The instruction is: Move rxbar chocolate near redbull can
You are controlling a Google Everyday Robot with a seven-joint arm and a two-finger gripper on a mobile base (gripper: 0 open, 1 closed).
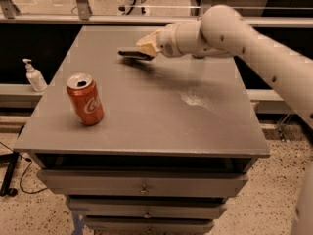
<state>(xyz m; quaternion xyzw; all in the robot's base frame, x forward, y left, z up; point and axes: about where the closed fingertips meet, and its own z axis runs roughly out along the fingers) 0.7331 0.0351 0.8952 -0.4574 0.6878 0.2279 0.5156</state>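
Observation:
The rxbar chocolate (128, 54), a small flat black bar, sticks out to the left of my gripper (145, 47) at the far middle of the grey table (195, 126). The gripper's pale fingers are shut on the bar's right end and hold it just above the tabletop, with a shadow under it. My white arm reaches in from the right. The redbull can is out of view.
An orange-red Coca-Cola can (86, 100) stands upright at the table's front left. A white pump bottle (34, 76) sits on a ledge left of the table. Drawers (142, 185) are below the tabletop. A pale smudge (195, 99) marks the table's right half.

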